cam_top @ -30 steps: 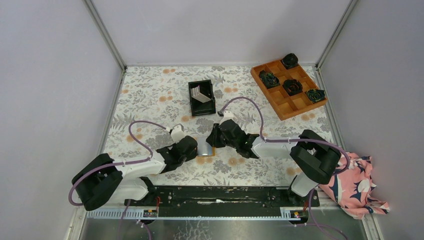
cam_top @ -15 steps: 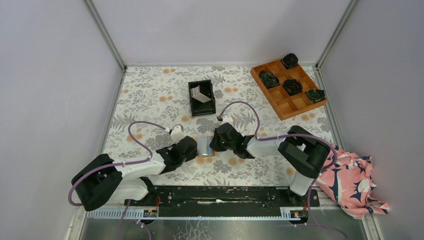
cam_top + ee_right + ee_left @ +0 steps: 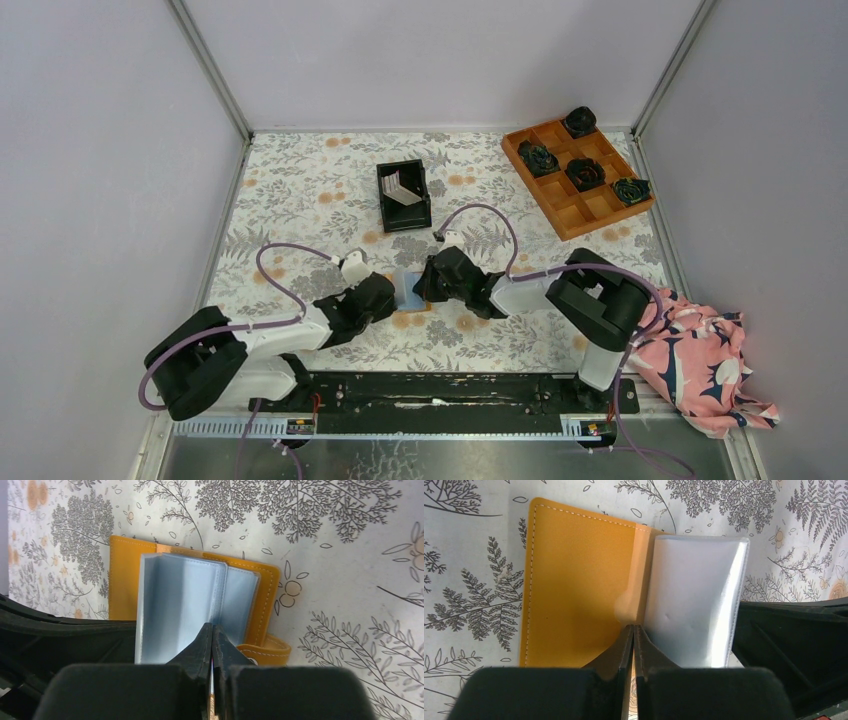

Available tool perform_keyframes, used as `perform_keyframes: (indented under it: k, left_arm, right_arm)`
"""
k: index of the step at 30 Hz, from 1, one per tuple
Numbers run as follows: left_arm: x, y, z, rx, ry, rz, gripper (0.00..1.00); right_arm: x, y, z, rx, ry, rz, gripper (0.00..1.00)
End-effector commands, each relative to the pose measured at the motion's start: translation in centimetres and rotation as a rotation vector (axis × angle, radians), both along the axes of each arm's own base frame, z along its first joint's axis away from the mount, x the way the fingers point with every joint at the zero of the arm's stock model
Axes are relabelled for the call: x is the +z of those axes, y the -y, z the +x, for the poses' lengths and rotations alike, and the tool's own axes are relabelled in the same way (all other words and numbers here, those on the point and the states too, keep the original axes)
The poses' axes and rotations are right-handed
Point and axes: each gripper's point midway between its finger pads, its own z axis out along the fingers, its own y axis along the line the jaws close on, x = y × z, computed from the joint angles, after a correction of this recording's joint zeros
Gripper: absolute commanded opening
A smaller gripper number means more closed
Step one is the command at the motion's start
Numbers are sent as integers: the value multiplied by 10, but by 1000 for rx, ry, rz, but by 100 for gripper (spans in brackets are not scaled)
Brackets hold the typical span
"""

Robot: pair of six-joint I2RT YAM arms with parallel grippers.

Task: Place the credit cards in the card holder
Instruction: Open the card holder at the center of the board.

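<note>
The card holder [image 3: 409, 290] lies open on the flowered cloth between my two grippers, orange-tan outside [image 3: 574, 580] and pale blue pocket leaves inside [image 3: 175, 595]. My left gripper [image 3: 633, 628] is shut at the holder's fold, pinching its near edge. From the opposite side, my right gripper [image 3: 212, 626] is shut on the edge of a blue pocket leaf. In the top view the left gripper [image 3: 392, 293] and right gripper [image 3: 421, 287] nearly meet over the holder. The credit cards [image 3: 400, 188] lean pale inside the black bin [image 3: 404, 220] further back.
An orange compartment tray [image 3: 560, 222] with dark rosettes sits at the back right. A pink patterned cloth [image 3: 712, 372] is bunched at the near right corner. Metal frame posts and grey walls close the table on three sides.
My right gripper has gone from partly open to shut and come down onto the holder. The holder's blue inside now shows from above. The left arm has hardly moved.
</note>
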Motion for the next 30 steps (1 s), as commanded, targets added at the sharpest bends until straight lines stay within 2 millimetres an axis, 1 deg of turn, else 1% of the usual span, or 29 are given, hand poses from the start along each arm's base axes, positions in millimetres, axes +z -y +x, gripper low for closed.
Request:
perform_keyframes:
  k: [1, 7, 11, 16, 20, 23, 25, 30]
  left_arm:
    - [-40, -33, -30, -9, -125, 145, 7]
    - [-45, -36, -31, -3, -137, 168, 7]
    - [-49, -37, -31, 0, -145, 182, 7]
    - [-50, -37, -30, 3, -146, 189, 7]
    - [-49, -36, -28, 3, -143, 198, 7]
    - [-50, -39, -28, 7, -143, 206, 7]
    - [-50, -39, -29, 8, -143, 206, 7]
    - [-51, -39, -29, 9, -142, 204, 7]
  right_arm:
    - [-10, -6, -10, 28, -50, 49, 0]
    - [-3, -17, -11, 67, -55, 130, 0]
    - [-3, -25, -14, 97, -79, 183, 0]
    - [-6, -28, -20, 113, -106, 218, 0]
    - [-8, -25, -25, 118, -120, 216, 0]
    - [-8, -17, -28, 105, -110, 185, 0]
    - [-5, -12, -30, 101, -104, 180, 0]
    - [1, -7, -38, 102, -104, 183, 0]
